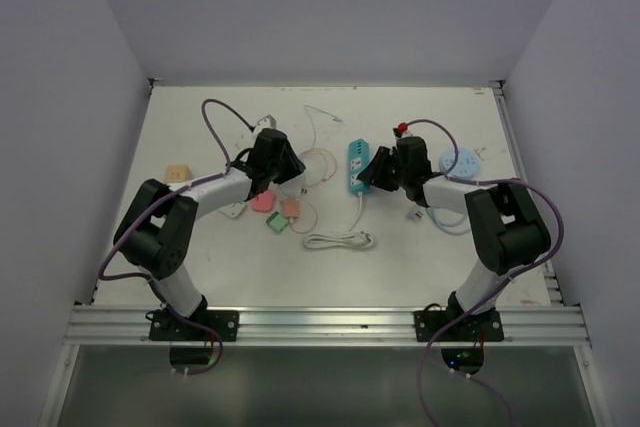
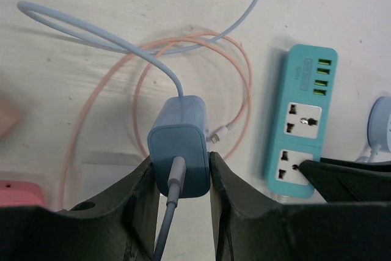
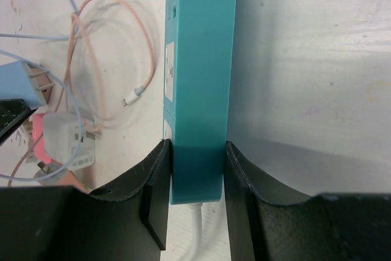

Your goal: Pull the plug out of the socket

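My left gripper [image 2: 180, 166] is shut on a blue plug adapter [image 2: 180, 145] with a grey-blue cable and holds it left of the teal power strip [image 2: 302, 120]. The plug is apart from the strip, whose two sockets show nothing in them. In the right wrist view the plug [image 3: 21, 84] shows bare prongs at far left. My right gripper [image 3: 197, 151] is shut on the near end of the power strip [image 3: 198, 90]. From above, the left gripper [image 1: 290, 172] and the right gripper [image 1: 372, 175] flank the strip [image 1: 356, 167].
A pink cable loop [image 2: 183, 47] lies under the plug. A white charger [image 3: 67, 142], pink [image 1: 262, 201], orange [image 1: 291, 209] and green [image 1: 277, 222] adapters lie left of the strip. The strip's white cord [image 1: 340, 240] is coiled in front. A round pale blue socket [image 1: 460, 160] sits at right.
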`<state>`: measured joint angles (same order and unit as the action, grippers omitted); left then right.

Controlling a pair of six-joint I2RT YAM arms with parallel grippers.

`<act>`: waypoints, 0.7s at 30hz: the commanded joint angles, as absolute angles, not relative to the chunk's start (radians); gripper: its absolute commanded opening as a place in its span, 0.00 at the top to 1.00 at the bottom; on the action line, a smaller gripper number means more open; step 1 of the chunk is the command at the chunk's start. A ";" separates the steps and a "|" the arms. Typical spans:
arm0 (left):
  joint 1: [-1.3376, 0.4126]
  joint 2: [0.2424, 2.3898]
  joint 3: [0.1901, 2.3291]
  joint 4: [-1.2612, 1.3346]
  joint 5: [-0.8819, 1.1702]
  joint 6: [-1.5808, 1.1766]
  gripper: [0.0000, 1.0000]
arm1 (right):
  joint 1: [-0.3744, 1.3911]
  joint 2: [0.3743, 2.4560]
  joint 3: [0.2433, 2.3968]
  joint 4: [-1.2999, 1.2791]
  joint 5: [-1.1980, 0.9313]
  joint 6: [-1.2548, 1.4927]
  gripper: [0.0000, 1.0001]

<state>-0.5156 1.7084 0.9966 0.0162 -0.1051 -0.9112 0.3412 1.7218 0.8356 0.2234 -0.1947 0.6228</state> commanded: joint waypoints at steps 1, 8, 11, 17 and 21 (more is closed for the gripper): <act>-0.482 1.681 0.991 0.029 -0.130 -0.844 0.89 | 0.288 1.744 0.772 0.083 -0.080 0.603 1.00; -0.472 1.678 0.988 0.041 -0.087 -0.808 0.53 | 0.264 1.741 0.756 0.095 -0.115 0.624 0.99; -0.472 1.643 0.977 0.035 -0.090 -0.793 0.42 | 0.265 1.727 0.750 0.094 -0.121 0.624 0.82; -0.472 1.562 0.973 0.002 -0.112 -0.756 0.21 | 0.262 1.692 0.746 0.069 -0.126 0.620 0.56; -0.472 1.476 0.963 -0.054 -0.138 -0.732 0.07 | 0.264 1.626 0.739 0.042 -0.118 0.601 0.42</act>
